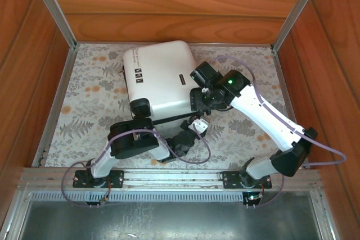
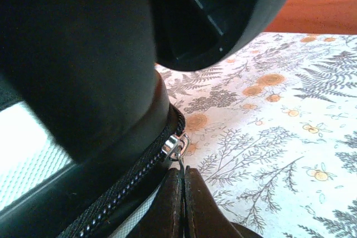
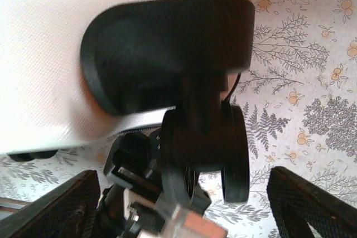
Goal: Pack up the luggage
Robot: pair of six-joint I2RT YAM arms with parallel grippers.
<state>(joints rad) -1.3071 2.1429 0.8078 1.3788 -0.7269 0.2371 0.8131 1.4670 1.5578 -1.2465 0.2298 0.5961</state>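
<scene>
- Luggage (image 1: 160, 77): lies flat on the floral surface (image 1: 90, 111), white shell up, lid down on the base, in the centre-left of the far half of the surface. Black label marks face up near its left edge.
- Left hand (image 1: 195, 123): at the near right corner of the luggage, low beside the shell edge.
- Left wrist view: left hand (image 2: 182, 181) is clenched, with the two fingers (image 2: 162, 210) pressed together on the metal zip pull (image 2: 181, 163). The pull runs up to the slider (image 2: 172, 146) on the black zip (image 2: 125, 190), which follows the luggage edge. White shell (image 2: 25, 163) shows at the lower left. A black wheel housing (image 2: 212, 20) hangs just above the slider.
- So the luggage sits directly ahead of and above the left fingers, joined to them through the pull. Surface (image 2: 279, 137) is to the right.
- Right hand (image 1: 203, 100): at the same corner, just right of the shell and close to the left hand.
- Right wrist view: right hand (image 3: 181, 196) is released, fingers (image 3: 56, 207) wide apart at the bottom corners of the view. The twin wheel (image 3: 233, 154) and its housing (image 3: 167, 48) stand ahead, in line with the gap between the fingers. I cannot tell whether the wheel is inside the gap. No finger contact with the wheel is visible.
- Luggage shell (image 3: 44, 54) fills the upper left of this view. Surface (image 3: 312, 82) is to the right.
</scene>
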